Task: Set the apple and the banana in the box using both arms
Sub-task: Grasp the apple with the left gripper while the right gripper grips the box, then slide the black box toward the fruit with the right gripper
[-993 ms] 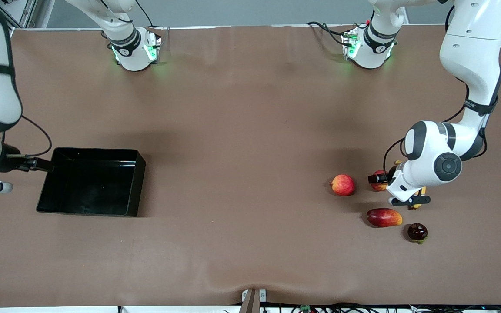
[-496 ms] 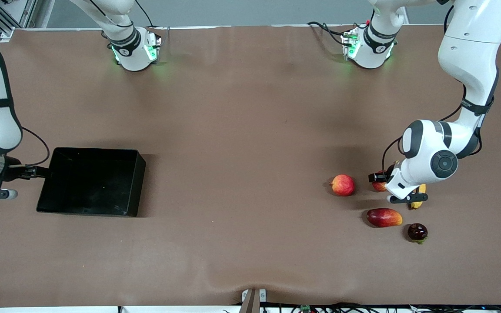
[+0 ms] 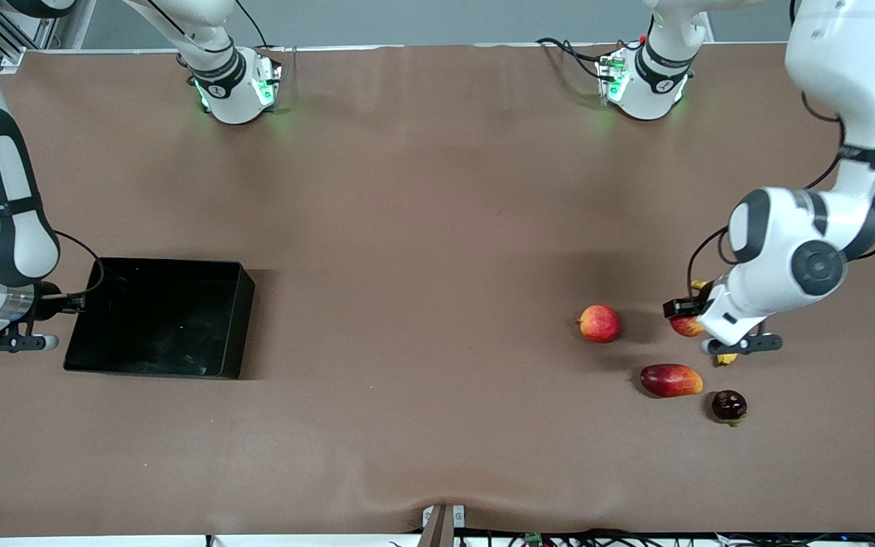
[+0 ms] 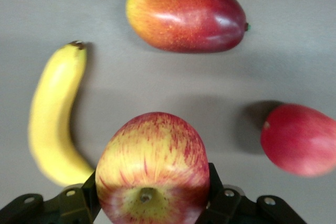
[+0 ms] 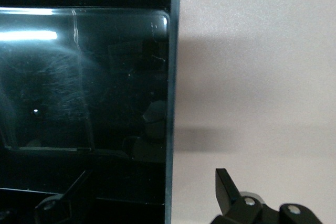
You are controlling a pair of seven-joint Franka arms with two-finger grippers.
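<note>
Left hand (image 4: 152, 205) grips the apple (image 4: 153, 169) above the banana (image 4: 52, 116). Right hand (image 5: 157, 203), fingers apart, straddles the box (image 5: 170, 77) wall. A loose pinch could drop the fruit.

Apple (image 4: 152, 169), banana (image 4: 52, 114), box (image 3: 156, 317), three other fruits.

High front cam; two close wrist cams.
</note>
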